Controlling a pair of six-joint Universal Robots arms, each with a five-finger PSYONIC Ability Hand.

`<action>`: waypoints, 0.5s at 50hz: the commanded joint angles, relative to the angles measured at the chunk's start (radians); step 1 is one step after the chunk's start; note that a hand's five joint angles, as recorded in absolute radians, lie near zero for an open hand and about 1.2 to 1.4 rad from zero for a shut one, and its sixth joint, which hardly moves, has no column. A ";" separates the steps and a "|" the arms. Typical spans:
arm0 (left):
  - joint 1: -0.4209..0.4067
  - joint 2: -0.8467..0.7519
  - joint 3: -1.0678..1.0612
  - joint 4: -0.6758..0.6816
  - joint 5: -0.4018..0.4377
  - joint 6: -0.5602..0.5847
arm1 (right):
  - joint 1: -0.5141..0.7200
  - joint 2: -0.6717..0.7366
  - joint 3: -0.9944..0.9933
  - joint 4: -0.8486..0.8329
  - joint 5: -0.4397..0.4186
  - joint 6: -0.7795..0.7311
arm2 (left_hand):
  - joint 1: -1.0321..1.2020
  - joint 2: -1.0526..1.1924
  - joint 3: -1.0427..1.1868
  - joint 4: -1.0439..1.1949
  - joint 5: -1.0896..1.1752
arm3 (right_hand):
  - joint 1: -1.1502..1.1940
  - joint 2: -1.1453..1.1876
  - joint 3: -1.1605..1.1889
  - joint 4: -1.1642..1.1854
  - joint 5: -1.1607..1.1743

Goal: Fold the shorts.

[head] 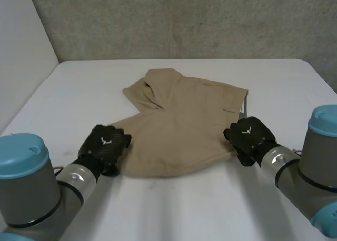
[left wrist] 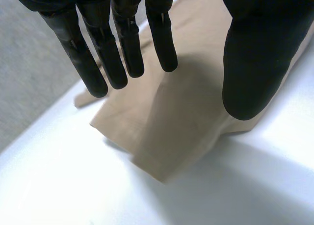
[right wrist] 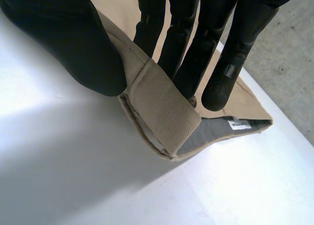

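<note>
Two grips differ: left hand (head: 105,142) hovers unclenched over a leg hem (left wrist: 147,156); right hand (head: 247,136) pinches the waistband (right wrist: 162,107) of the shorts (head: 179,125) lying on the desk (head: 174,209). Lifting one-sided could drag and bunch the far leg (head: 158,86).

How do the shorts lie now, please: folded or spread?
Mostly spread: the shorts lie flat, one far corner turned over; the right hand pinches the waistband up.
</note>
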 commanded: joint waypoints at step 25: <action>0.053 -0.028 -0.020 -0.056 0.004 -0.130 | -0.018 -0.026 0.061 -0.038 -0.002 0.114 | 0.102 0.101 0.101 0.107 0.110 | 0.425 0.225 0.216 0.208 0.262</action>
